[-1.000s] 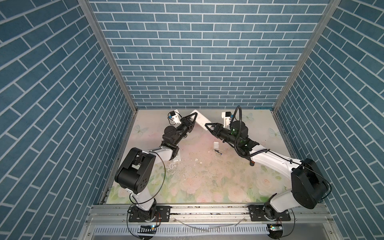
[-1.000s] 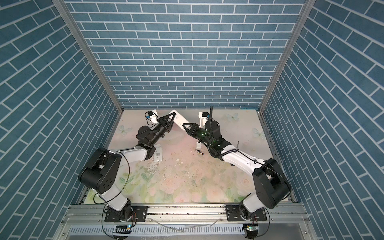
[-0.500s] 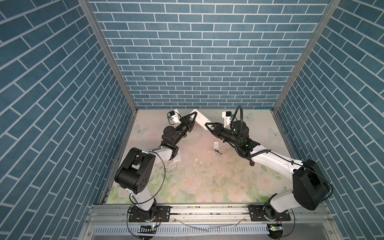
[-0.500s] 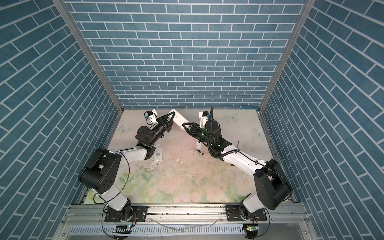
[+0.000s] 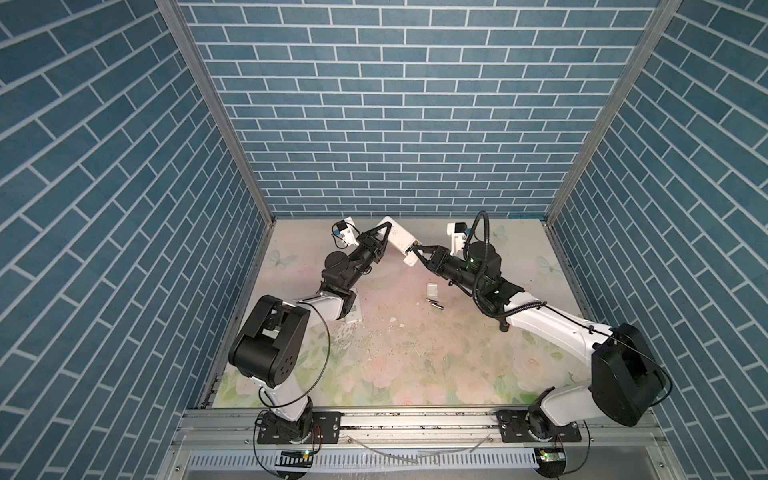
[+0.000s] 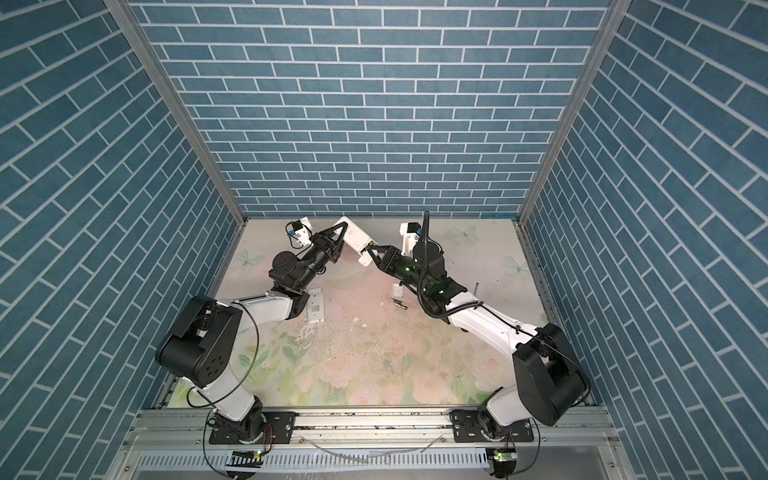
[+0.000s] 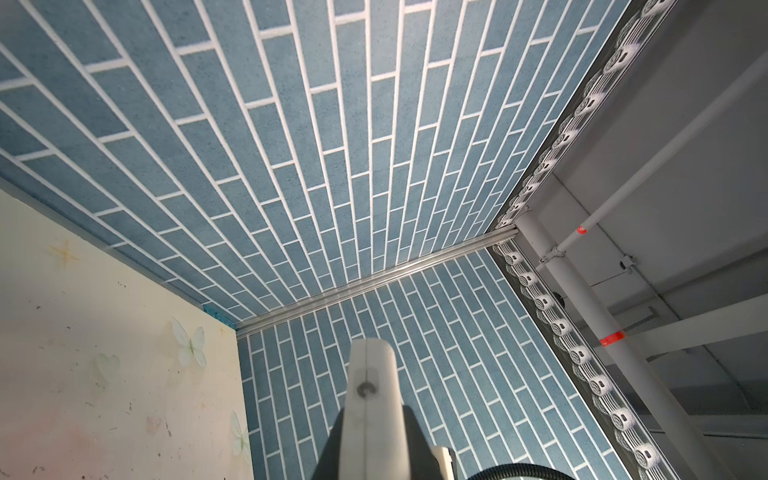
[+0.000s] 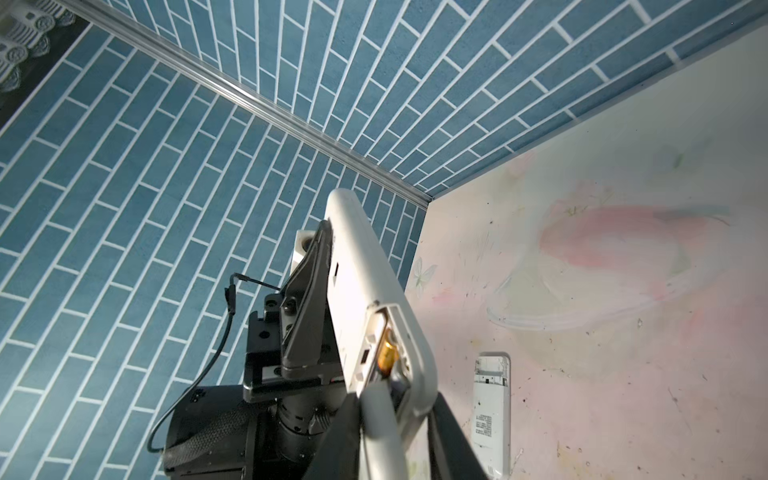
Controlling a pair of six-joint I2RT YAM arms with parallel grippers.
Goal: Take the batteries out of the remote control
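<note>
Right gripper (image 5: 417,251) was clamped on a white cover (image 5: 409,260) against the open remote control (image 5: 398,237); I saw one gold battery (image 8: 388,354) inside, two loose batteries (image 5: 434,304) at the gripper's five o'clock.

The left gripper (image 5: 386,232) clamps a white remote (image 5: 400,240), holding it tilted above the far part of the table (image 5: 415,374). The right gripper (image 5: 416,250) meets the remote's lower end; whether it grips anything there is too small to tell. Two batteries (image 5: 437,306) lie on the table just beside a small white cover (image 5: 432,289). A second remote (image 5: 354,316) lies partly under the left arm.
</note>
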